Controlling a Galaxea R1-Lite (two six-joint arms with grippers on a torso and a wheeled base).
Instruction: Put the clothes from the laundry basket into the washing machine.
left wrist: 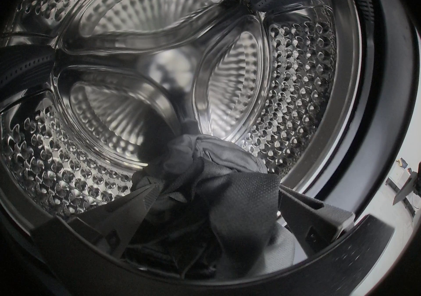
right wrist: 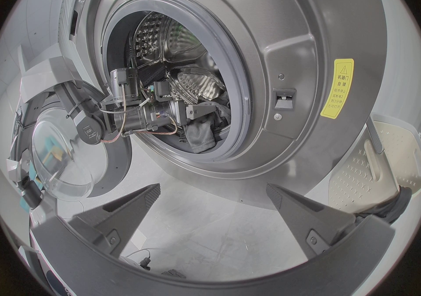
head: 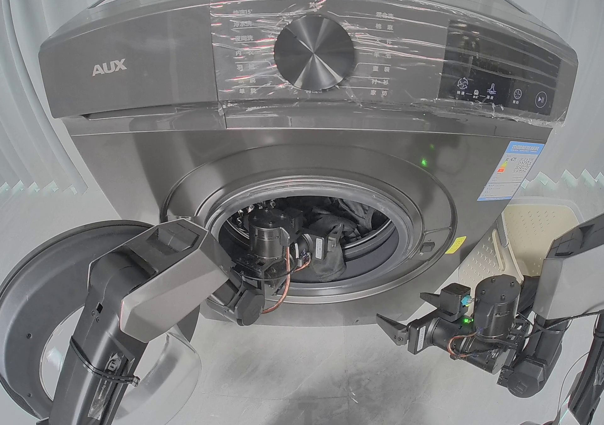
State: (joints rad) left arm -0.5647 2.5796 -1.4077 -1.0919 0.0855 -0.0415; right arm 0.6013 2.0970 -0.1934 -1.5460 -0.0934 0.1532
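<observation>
- The left gripper (left wrist: 219, 187) sits at the mouth of the drum (left wrist: 140, 12) of the washing machine (head: 157, 155). Its fingers (left wrist: 131, 213) are spread apart.
- A dark grey garment (left wrist: 237, 209) lies bunched between them, inside the drum.
- The right gripper (right wrist: 211, 187) hangs over the floor (right wrist: 210, 231) with its fingers wide and empty, near the cream laundry basket (head: 541, 231).

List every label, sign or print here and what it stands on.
Pale logo: on the washing machine, panel's left end.
Program names, too small to read: around the dial.
Yellow warning sticker: beside the door opening.
Blue-topped label: front's right edge, too small.
</observation>
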